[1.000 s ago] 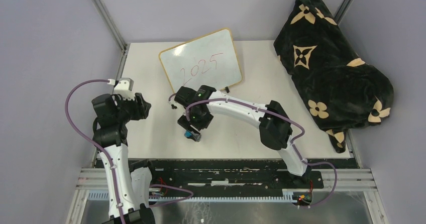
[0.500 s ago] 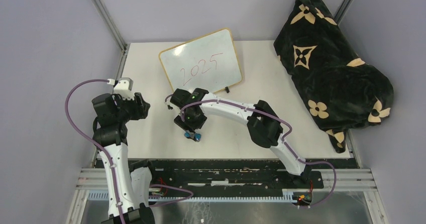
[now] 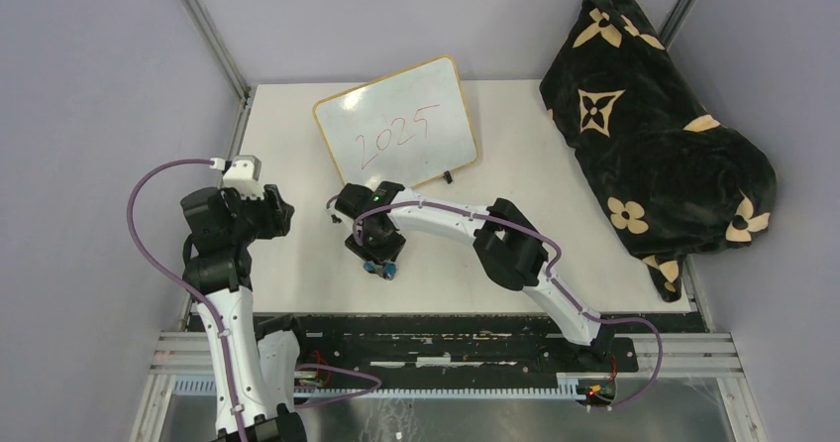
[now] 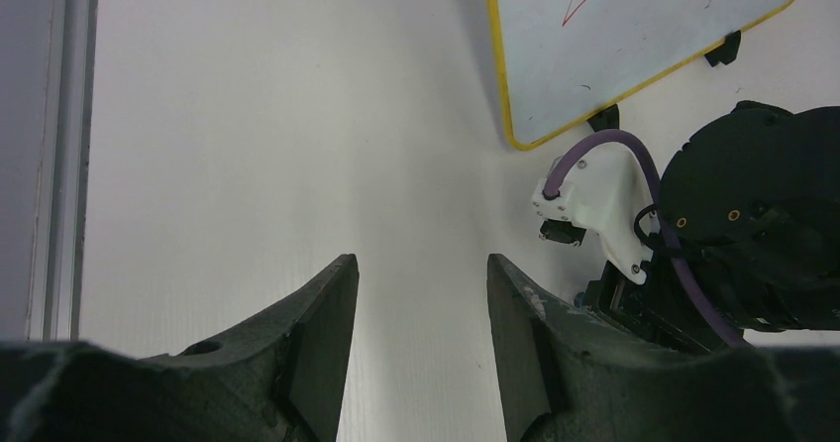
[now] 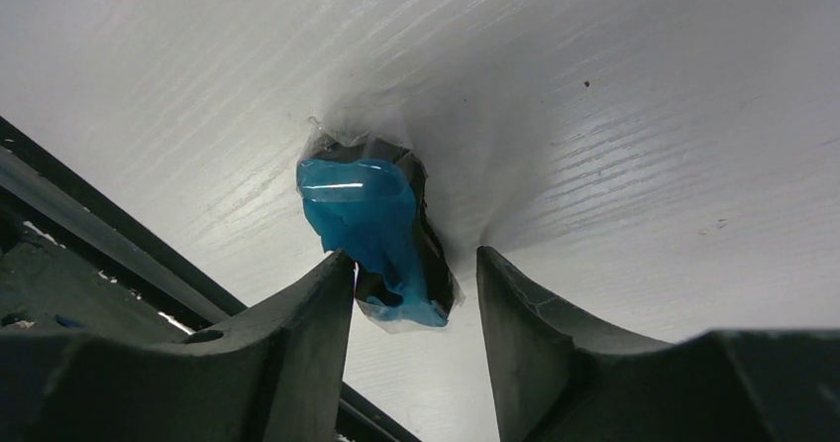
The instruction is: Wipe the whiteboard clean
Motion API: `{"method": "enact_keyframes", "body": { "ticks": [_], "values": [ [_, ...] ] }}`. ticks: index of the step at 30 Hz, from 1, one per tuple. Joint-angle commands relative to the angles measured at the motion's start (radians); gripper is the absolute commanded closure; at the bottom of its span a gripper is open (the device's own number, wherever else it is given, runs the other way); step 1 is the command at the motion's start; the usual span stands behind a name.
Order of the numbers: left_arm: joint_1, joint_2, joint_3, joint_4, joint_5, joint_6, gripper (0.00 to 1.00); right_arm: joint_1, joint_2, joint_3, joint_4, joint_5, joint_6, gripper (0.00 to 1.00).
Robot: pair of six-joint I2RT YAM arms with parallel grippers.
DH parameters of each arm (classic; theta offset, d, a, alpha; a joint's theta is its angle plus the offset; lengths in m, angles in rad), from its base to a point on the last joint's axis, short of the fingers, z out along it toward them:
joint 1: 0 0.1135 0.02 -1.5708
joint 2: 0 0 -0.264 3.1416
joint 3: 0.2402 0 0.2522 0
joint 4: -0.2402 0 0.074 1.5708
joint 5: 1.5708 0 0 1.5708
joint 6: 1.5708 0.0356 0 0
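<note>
The whiteboard [image 3: 401,125] lies at the back of the table, light-framed, with red "2025" written on it; its near corner [image 4: 634,26] shows in the left wrist view. A small blue and black eraser [image 5: 371,224] wrapped in clear plastic lies on the table near the front edge [image 3: 382,268]. My right gripper [image 5: 416,259] points down over it, open. Its jaws stand either side of the eraser's near end, the left finger close against it, a gap on the right. My left gripper [image 4: 423,264] hangs open and empty over bare table at the left [image 3: 287,210].
A black blanket with tan flower marks [image 3: 654,135] is heaped at the right, spilling over the table's edge. A black rail [image 3: 446,325] runs along the near edge, close in front of the eraser. The right arm's wrist [image 4: 753,224] fills the right of the left wrist view.
The right gripper has shifted slightly left and lowered over the eraser, its jaws narrowing around it. The left arm has stayed still.
</note>
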State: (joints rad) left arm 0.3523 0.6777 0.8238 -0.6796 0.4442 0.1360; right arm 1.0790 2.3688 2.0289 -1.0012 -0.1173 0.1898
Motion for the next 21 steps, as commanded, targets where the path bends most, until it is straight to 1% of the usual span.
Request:
{"method": "enact_keyframes", "body": {
  "ticks": [1, 3, 6, 12, 14, 18, 21],
  "values": [
    [0.002, -0.013, 0.011, 0.014, -0.009, 0.025, 0.42, 0.005, -0.006, 0.014, 0.036, -0.011, 0.018, 0.45],
    [0.003, -0.011, 0.006, 0.018, -0.006, 0.02, 0.42, 0.005, -0.006, 0.014, 0.038, -0.009, 0.023, 0.48],
    [0.003, -0.005, 0.002, 0.025, 0.004, 0.017, 0.43, 0.005, -0.016, 0.016, 0.036, 0.002, 0.026, 0.6],
    [0.003, 0.038, 0.02, 0.05, 0.018, 0.012, 0.42, 0.004, -0.054, 0.051, -0.005, 0.01, 0.013, 0.73],
    [0.002, 0.058, 0.027, 0.069, 0.024, 0.009, 0.42, 0.005, -0.089, 0.066, -0.024, 0.015, 0.01, 0.78],
    [0.002, 0.104, 0.044, 0.104, 0.03, 0.004, 0.41, -0.002, -0.207, 0.105, -0.062, 0.086, 0.014, 0.83],
    [0.002, 0.13, 0.057, 0.121, 0.036, 0.006, 0.4, -0.036, -0.292, 0.137, -0.077, 0.114, 0.028, 0.9]
  ]
}}
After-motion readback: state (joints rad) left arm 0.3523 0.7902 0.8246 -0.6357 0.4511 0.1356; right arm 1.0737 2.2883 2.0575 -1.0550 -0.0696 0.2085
